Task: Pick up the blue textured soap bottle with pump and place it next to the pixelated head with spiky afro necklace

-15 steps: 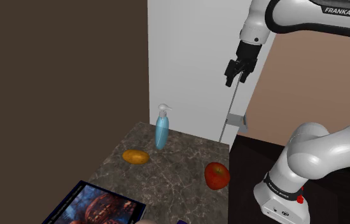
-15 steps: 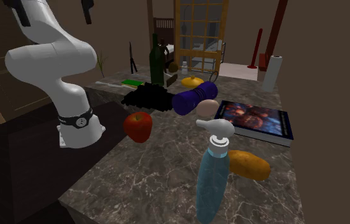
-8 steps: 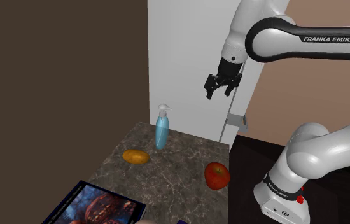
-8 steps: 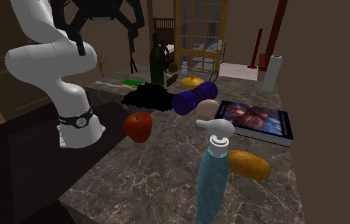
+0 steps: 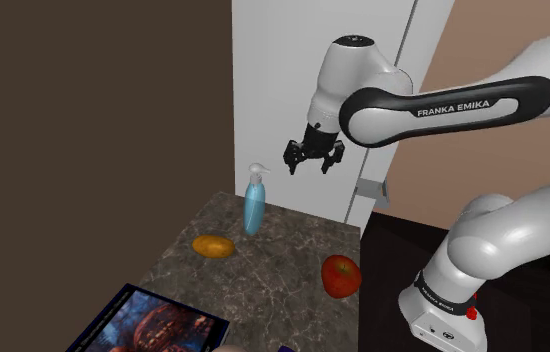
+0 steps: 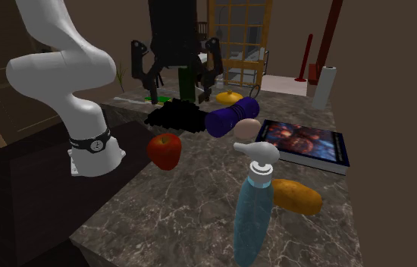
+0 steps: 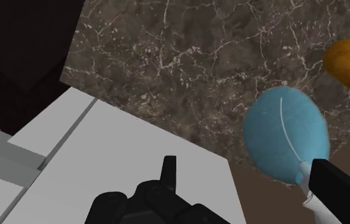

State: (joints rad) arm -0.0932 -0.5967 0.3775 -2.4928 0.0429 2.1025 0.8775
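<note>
Hovering high beside the counter (image 5: 273, 255), my gripper (image 5: 310, 166) points down with its fingers spread wide and nothing between them: released, ready to straddle a bottle body. Straight beneath it in the wrist view is a white panel (image 7: 123, 159), not marble, so I'm off to one side of my target.

Next out is the soap bottle (image 5: 253, 205), at the gripper's eight o'clock in the shoulder view. It's pale blue and upright with a white pump on top, standing untouched close to that view's far counter edge. From the wrist camera it sits beside one finger, not between the pair. I judge I must shift across before descending, then grip below the pump where the body is broad.

Past it, at the bottle's seven o'clock, an orange oblong fruit (image 5: 213, 245) lies near, crowding that flank. Farther on there's a red apple (image 5: 341, 275) at four o'clock, then a picture book (image 5: 153, 325). Farthest, in the second exterior view, a black spiky clump (image 6: 175, 117) sits just beside a purple bundle (image 6: 232, 117). I take the clump for the necklace, my drop-off, though no head is legible.
</note>
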